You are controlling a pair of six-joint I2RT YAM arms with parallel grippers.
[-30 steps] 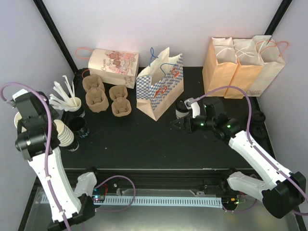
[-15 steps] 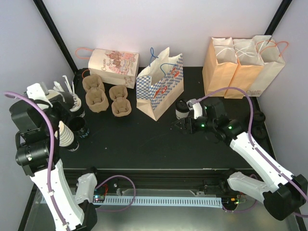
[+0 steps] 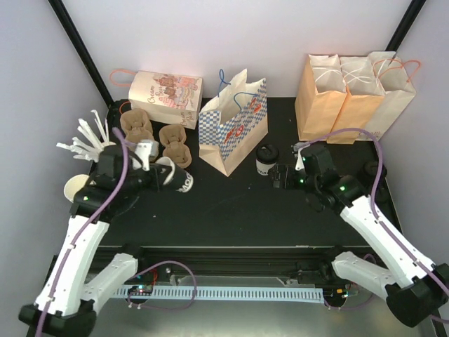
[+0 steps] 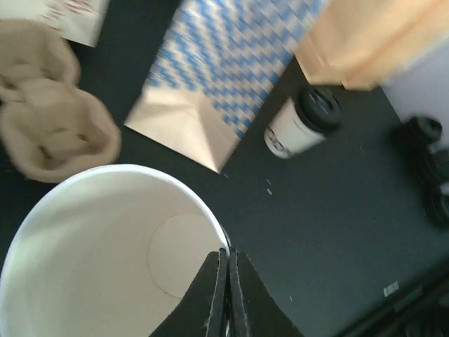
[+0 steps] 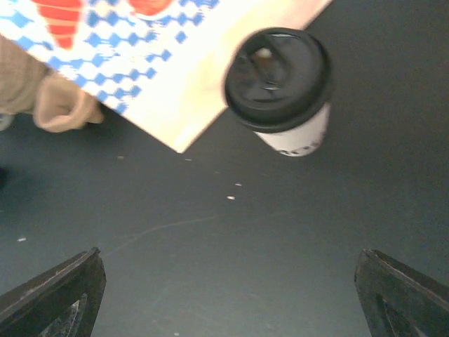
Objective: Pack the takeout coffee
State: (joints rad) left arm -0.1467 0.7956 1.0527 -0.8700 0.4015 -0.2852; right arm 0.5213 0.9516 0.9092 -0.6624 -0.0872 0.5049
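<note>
A lidded coffee cup (image 3: 266, 159) stands on the black tabletop (image 3: 231, 210) just right of the blue checked bag (image 3: 233, 123). The right end effector (image 3: 280, 175) sits near it on the side away from the bag, fingers spread wide and touching nothing; only their tips show in the right wrist view. The left end effector (image 4: 224, 295) pinches the rim of an open white cup (image 4: 105, 253), which hides much of the left wrist view.
</note>
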